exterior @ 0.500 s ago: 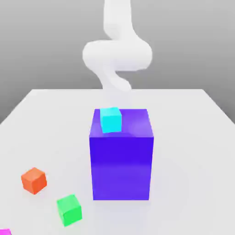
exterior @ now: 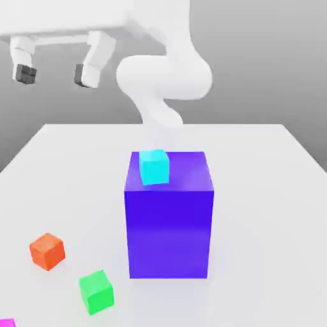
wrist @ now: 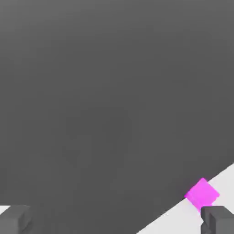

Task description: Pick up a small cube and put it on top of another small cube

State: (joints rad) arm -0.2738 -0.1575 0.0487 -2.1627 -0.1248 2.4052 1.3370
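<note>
Our tool (exterior: 53,69) hangs high with fingers spread, empty. The cyan cube (exterior: 154,167) sits on the purple block (exterior: 169,223); orange cube (exterior: 47,250) and green cube (exterior: 96,291) lie on the white tabletop (exterior: 268,211). They look rigid and light; we'd pinch opposite flat faces. Grey backdrop surrounds.

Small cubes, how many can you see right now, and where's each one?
4. A cyan cube sits on the big blue block. An orange cube and a green cube lie on the table. A magenta cube is cut off at the corner; others may be hidden.
</note>
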